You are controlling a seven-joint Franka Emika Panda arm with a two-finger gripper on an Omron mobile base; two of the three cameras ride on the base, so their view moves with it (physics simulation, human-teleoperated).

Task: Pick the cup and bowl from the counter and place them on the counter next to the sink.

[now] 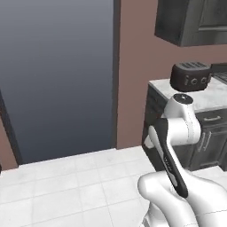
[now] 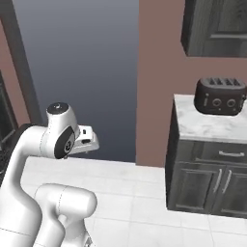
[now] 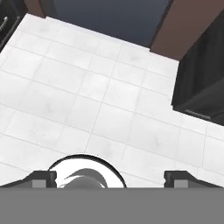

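End effector [image 3: 109, 178] at the bottom of our hand view spreads wide with nothing between its tips, aimed down at white floor tiles [image 3: 87, 96], and since the marble surface [image 2: 212, 126] at right carries just a toaster [image 2: 220, 96], we cannot place cup or bowl.

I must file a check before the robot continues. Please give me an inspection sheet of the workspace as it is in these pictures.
Surface: white marble counter over dark cabinets, at the right.
Job's things: nothing seen of cup, bowl or sink.
Clutter: a dark toaster stands on the counter.
Grippers: gripper open, holding nothing, pointed down at the white tiled floor.
Cables: nothing seen.
Surroundings: a tall dark blue-grey panel or opening, brown-red wall, dark upper cabinet above the counter.
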